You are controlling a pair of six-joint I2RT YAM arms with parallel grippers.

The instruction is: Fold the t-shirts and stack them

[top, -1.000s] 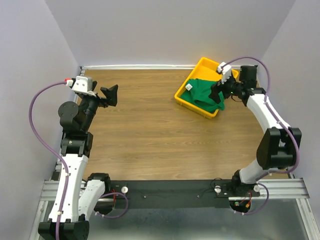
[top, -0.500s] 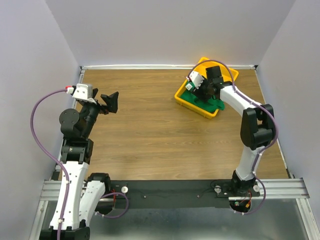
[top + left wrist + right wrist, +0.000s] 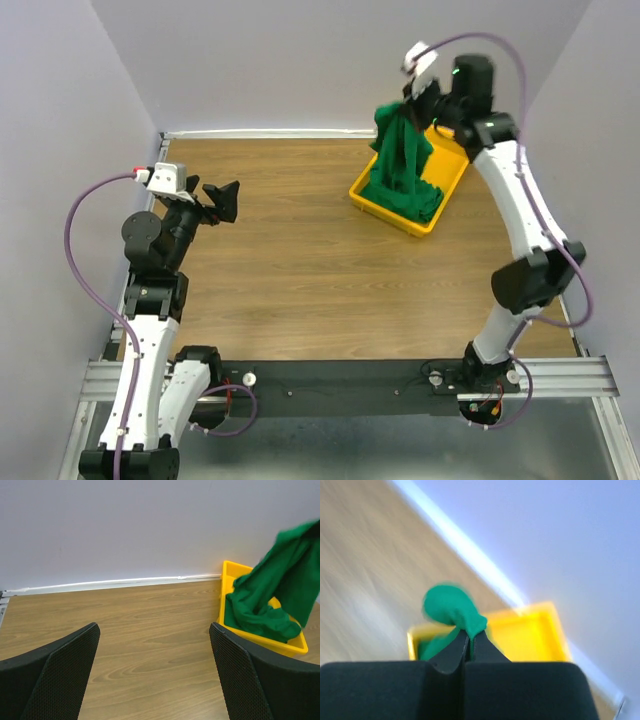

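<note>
The dark green t-shirt (image 3: 402, 165) hangs in a long bunch from my right gripper (image 3: 408, 108), its lower end still lying in the yellow tray (image 3: 448, 195) at the back right. That gripper (image 3: 470, 636) is shut on a pinch of the green t-shirt (image 3: 449, 606), high above the yellow tray (image 3: 530, 635). The left wrist view shows the t-shirt (image 3: 272, 590) draped up out of the tray (image 3: 226, 587). My left gripper (image 3: 222, 200) is open and holds nothing, hovering over the left side of the table, far from the shirt. Its dark fingers (image 3: 242, 675) frame bare wood.
The wooden table (image 3: 290, 260) is bounded by grey walls at the back and on both sides. The tray sits tilted near the back right corner. A black rail (image 3: 340, 385) runs along the near edge between the arm bases.
My right gripper closed on the t-shirt in the tray and lifted it high toward the back wall, pulling the cloth up in a hanging bunch. The left arm barely moved.
</note>
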